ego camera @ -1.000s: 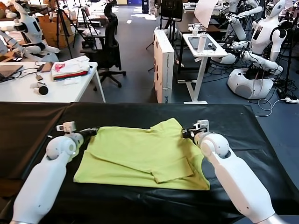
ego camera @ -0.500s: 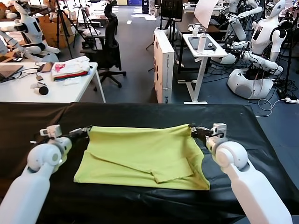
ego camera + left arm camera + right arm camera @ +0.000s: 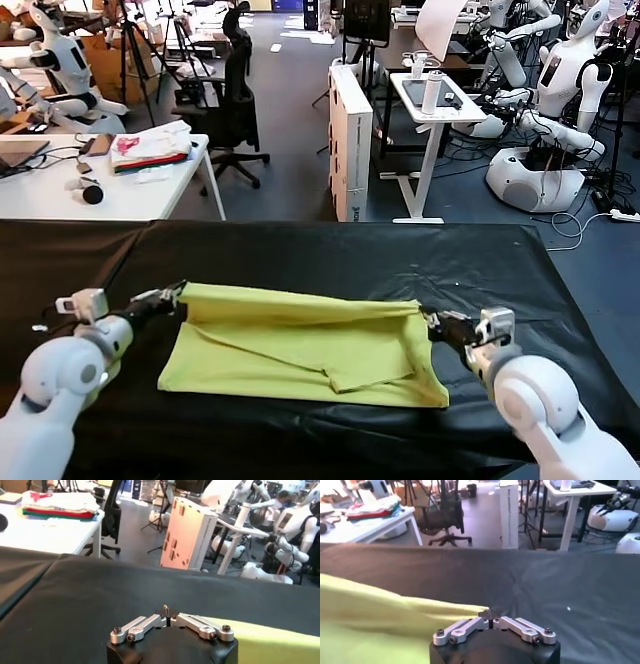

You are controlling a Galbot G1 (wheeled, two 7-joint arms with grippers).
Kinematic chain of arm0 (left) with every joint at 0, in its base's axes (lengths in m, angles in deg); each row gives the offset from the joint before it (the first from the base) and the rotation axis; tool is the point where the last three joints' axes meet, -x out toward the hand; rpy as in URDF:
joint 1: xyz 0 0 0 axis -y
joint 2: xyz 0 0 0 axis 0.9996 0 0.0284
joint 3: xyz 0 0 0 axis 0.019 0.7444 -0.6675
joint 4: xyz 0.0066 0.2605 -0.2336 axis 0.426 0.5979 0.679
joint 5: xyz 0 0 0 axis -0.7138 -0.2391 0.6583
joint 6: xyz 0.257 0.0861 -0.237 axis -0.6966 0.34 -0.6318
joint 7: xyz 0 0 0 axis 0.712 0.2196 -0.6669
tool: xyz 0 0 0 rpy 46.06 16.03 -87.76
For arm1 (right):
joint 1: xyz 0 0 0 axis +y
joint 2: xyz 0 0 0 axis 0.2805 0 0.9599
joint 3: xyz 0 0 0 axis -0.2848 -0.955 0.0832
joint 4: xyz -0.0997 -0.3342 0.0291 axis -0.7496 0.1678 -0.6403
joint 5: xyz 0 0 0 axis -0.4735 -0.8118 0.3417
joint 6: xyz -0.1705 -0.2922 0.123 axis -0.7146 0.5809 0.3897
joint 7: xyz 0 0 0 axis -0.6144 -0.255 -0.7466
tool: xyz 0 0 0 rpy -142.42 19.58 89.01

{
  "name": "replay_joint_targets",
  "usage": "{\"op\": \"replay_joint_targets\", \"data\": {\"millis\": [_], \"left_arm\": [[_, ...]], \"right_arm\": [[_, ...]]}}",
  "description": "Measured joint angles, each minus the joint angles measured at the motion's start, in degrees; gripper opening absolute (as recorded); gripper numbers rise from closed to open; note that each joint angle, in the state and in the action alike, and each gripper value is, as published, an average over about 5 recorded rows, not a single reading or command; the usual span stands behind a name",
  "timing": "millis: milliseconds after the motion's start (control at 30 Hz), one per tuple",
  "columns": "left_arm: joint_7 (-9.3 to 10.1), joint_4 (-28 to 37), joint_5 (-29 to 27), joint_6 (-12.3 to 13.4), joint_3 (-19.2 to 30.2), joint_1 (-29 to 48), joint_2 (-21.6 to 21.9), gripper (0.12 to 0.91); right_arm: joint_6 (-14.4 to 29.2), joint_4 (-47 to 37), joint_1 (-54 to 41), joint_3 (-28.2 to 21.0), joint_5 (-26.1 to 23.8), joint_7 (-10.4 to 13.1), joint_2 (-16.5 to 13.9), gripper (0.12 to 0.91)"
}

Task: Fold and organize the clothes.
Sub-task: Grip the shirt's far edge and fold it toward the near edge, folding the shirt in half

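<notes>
The lime T-shirt [image 3: 300, 345] lies on the black table [image 3: 330, 250], its far edge lifted and stretched in a line between my two grippers. My left gripper [image 3: 176, 293] is shut on the far left corner. My right gripper [image 3: 428, 318] is shut on the far right corner. A folded sleeve lies on the shirt's near middle. In the left wrist view the shut gripper [image 3: 167, 612] shows, with the shirt [image 3: 270, 645] beside it. In the right wrist view the shut gripper [image 3: 489, 614] pinches the shirt's edge [image 3: 380, 625]. The white graphic is hidden.
A white table [image 3: 60, 195] at the back left holds a pile of folded garments [image 3: 150, 148] and small items. An office chair [image 3: 232, 110], a white box [image 3: 350, 140], a small stand and other robots stand beyond the black table.
Both grippers have drawn back toward me and apart, pulling the shirt's far edge taut and nearer over the rest of the shirt.
</notes>
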Motion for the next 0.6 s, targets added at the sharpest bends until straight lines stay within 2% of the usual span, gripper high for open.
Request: {"op": "replay_joint_targets", "data": {"millis": [300,600], "left_arm": [[0.09,-2.49,-0.68,1.28,-3.17,-9.07,-1.34,0.149],[0.33,-4.39,-1.56,1.59,-5.32,-14.26,-3.82,0.149]], "right_arm": [[0.00,1.47,3.53,0.15,-0.07,0.17,-0.91,0.139],[0.00,2.39,6.75,0.26,-0.17,0.36,-1.07,0.139]]}}
